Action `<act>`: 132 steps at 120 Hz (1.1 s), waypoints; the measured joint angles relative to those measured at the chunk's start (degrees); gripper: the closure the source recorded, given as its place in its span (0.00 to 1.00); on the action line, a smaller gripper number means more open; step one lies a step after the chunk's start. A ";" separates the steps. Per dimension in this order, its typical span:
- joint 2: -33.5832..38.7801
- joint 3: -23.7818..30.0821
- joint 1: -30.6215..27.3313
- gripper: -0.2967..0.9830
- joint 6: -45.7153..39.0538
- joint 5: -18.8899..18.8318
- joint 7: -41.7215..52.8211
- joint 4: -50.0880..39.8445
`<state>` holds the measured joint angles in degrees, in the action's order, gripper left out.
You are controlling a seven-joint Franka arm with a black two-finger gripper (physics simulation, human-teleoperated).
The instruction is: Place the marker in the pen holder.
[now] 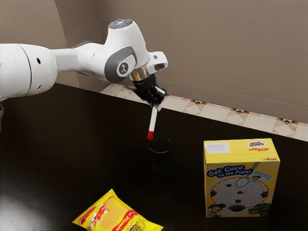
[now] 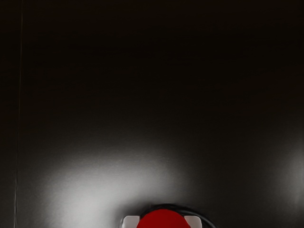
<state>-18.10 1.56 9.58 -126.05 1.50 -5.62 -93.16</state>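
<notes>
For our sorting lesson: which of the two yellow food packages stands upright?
The yellow box with the maze printed on its front: it stands on the table, while the yellow bag lies flat.

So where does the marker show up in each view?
Exterior view: the marker slants down from the hand, red end above the mouth of the pen holder.
Wrist view: its red end sits in front of the pen holder's curved black rim.
Shared landmark: the pen holder.
</notes>
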 joint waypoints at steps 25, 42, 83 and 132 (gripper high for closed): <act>-7.62 0.01 0.21 0.84 0.01 -0.01 0.50 6.13; -9.94 0.02 0.35 0.83 -0.02 0.04 0.76 7.27; -14.31 0.31 0.76 0.79 -0.31 1.10 1.29 5.68; 12.79 0.52 -2.60 0.31 25.08 -2.54 7.67 4.21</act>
<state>-5.30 2.08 6.98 -100.97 -1.04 2.04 -88.95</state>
